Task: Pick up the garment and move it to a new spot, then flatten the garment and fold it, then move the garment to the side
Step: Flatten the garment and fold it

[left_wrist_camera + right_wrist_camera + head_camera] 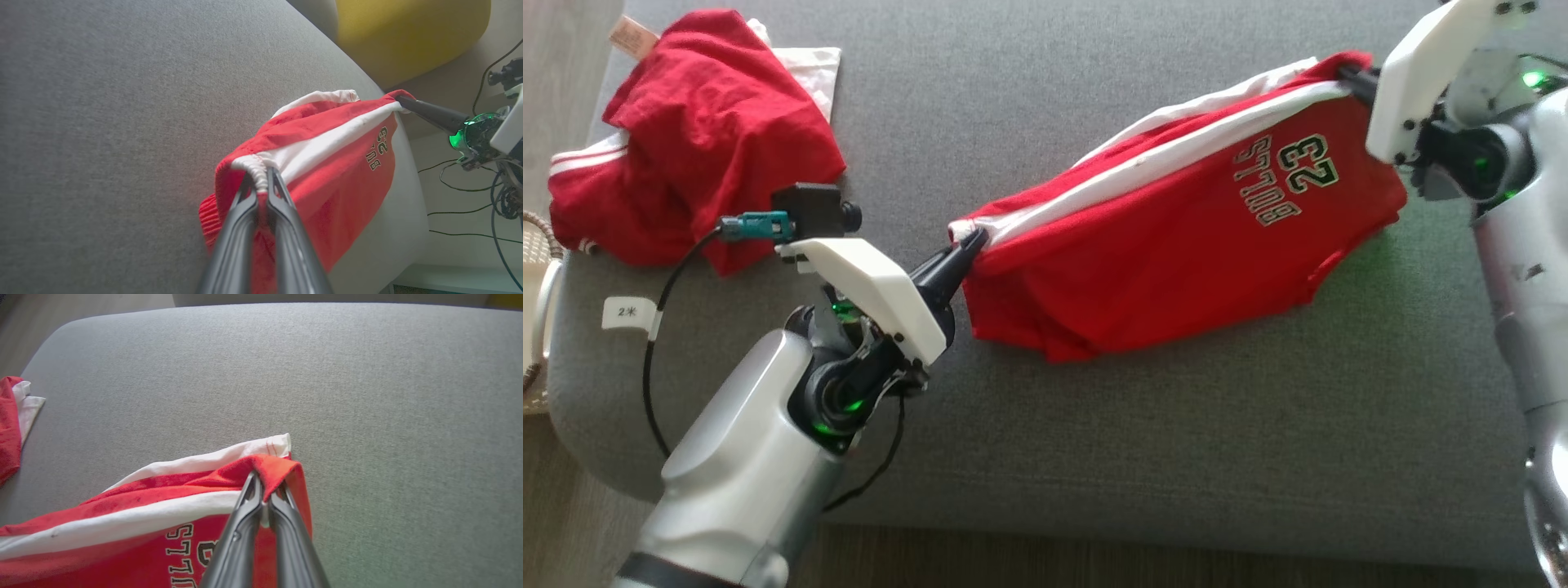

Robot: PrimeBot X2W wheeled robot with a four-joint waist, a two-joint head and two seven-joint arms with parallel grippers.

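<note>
The left gripper point(976, 239) is pinching the red-and-white cloth garment point(1176, 253). The right gripper point(1347, 75) is pinching it too.

left gripper point(261, 176) pinches white gathered edge of garment point(339, 163) | right gripper point(402, 100) grips its far red corner | garment stretched between them over grey cushion point(102, 122)

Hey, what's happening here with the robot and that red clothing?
The robot holds red shorts with a white side stripe and Bulls 23 print stretched between both grippers over a grey fabric cushion. The left gripper pinches the gathered white edge, the right gripper a red corner at the other end. Another crumpled red garment lies at the cushion's far left.
</note>
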